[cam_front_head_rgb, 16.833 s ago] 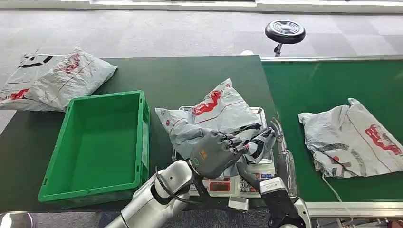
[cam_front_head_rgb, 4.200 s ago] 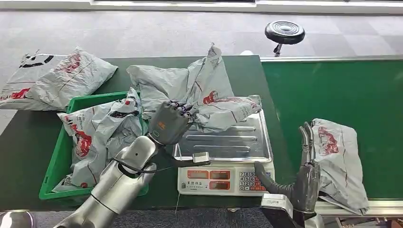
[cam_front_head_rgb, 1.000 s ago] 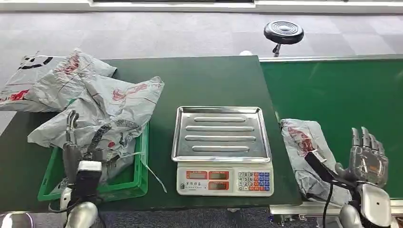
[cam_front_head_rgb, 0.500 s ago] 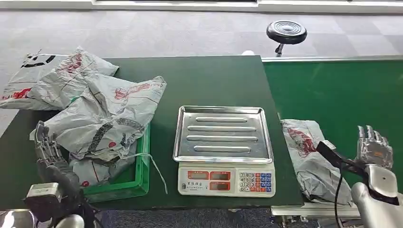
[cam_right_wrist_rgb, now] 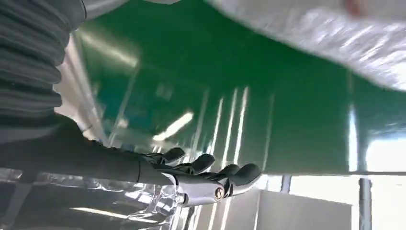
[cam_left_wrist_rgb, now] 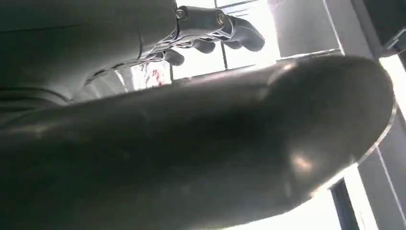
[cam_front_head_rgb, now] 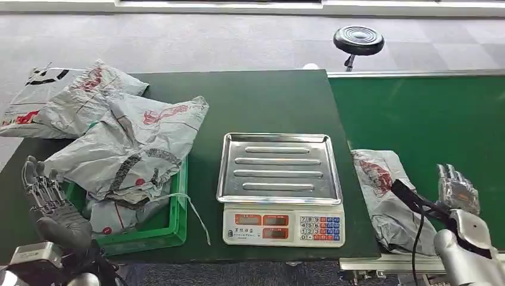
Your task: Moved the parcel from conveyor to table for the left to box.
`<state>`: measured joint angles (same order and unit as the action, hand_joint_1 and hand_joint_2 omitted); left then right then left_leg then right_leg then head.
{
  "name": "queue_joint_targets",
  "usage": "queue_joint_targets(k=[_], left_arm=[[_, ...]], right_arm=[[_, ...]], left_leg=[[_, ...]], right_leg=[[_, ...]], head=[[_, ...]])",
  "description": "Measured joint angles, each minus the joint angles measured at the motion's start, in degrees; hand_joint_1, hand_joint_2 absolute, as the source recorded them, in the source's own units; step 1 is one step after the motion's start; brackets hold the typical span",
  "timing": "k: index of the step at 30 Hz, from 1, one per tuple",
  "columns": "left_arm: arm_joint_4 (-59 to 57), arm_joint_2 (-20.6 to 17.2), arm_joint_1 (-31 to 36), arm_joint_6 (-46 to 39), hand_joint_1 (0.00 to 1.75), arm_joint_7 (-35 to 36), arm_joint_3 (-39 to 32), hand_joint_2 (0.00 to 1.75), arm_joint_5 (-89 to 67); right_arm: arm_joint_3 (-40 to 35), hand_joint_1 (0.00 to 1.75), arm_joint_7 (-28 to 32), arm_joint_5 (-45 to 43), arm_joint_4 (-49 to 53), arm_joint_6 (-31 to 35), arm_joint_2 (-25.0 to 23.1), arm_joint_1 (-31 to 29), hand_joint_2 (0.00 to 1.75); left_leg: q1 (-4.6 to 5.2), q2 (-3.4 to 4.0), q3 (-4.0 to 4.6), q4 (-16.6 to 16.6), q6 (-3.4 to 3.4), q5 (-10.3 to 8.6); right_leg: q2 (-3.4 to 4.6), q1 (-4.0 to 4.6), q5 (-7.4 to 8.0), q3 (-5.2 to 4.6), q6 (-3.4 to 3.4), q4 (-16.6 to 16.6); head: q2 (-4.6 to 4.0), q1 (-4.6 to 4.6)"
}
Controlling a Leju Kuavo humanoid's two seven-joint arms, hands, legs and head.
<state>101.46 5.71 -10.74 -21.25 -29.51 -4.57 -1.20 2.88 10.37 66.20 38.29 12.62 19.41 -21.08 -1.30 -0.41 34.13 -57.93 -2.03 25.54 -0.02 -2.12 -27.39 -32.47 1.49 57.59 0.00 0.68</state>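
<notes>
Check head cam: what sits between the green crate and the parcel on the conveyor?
Head view: the scale, its steel tray empty, stands on the table between the green crate and the parcel on the conveyor.

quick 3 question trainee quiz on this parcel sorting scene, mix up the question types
1. True or false: the scale tray is bare.
2. The parcel beside the right hand lies on: A) the scale B) the conveyor belt C) the green crate.
3. Fill in: the left hand holds ____.

Key: 1 true; 2 B; 3 nothing, its fingers are spread.
</notes>
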Motion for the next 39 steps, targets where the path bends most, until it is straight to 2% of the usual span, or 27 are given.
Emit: queue_joint_targets(k=[3, 7, 13, 25, 26, 39], left_arm=[[-0.5, 0.0, 0.89, -0.13, 0.0, -0.17, 0.11, 0.0, -0.37], [-1.95, 0.0, 2.58, -0.5, 0.0, -0.17, 0.2, 0.0, -0.42], [-3.45, -0.02, 3.82, -1.07, 0.0, 0.68, 0.33, 0.0, -1.27], [-4.81, -0.02, 4.02, -1.27, 0.0, 1.47, 1.07, 0.0, -2.29], [-4.87, -0.02, 4.05, -1.27, 0.0, 1.6, 1.09, 0.0, -2.36], [-5.62, 0.09, 4.41, -0.5, 0.0, 4.85, 2.05, 0.0, -5.49]], right_arm=[[0.53, 0.0, 4.02, -7.31, 0.44, -2.19, -2.02, 2.55, 1.75], [0.81, 0.0, 5.19, -11.48, 1.51, -4.2, -4.34, 5.5, 1.75], [0.9, 0.0, 1.32, -14.51, 4.11, -8.79, -7.63, 8.18, 1.75], [0.9, 0.0, 0.38, -15.97, 5.14, -10.04, -9.64, 9.14, 1.75], [0.9, 1.75, 0.04, -15.95, 5.14, -10.04, -9.69, 9.18, 1.75], [0.31, 1.75, -5.95, -11.65, 9.33, -8.44, -10.74, 13.71, 1.75]], left_leg=[[-0.02, -0.05, 0.01, 0.0, 0.0, 0.0], [-0.02, 0.0, 0.0, 0.01, -0.01, 0.0], [-0.02, 0.12, -0.13, 0.01, -0.04, 0.02], [-0.06, 0.25, -0.3, 0.01, -0.07, 0.05], [-0.06, 0.26, -0.31, 0.01, -0.07, 0.05], [-0.06, 0.16, -0.49, -0.05, -0.06, 0.14]], right_leg=[[-0.05, 0.02, -0.01, 0.01, -0.01, 0.0], [0.03, 0.02, -0.01, -0.01, -0.01, 0.0], [0.21, 0.02, -0.01, 0.02, -0.01, -0.01], [0.28, 0.04, -0.01, 0.1, -0.01, -0.02], [0.28, 0.04, -0.01, 0.09, -0.01, -0.02], [0.19, 0.03, -0.09, 0.37, 0.07, -0.08]], head=[[0.0, 0.0], [0.0, 0.0], [0.0, 0.0], [0.0, 0.0], [0.0, 0.0], [0.0, 0.0]])
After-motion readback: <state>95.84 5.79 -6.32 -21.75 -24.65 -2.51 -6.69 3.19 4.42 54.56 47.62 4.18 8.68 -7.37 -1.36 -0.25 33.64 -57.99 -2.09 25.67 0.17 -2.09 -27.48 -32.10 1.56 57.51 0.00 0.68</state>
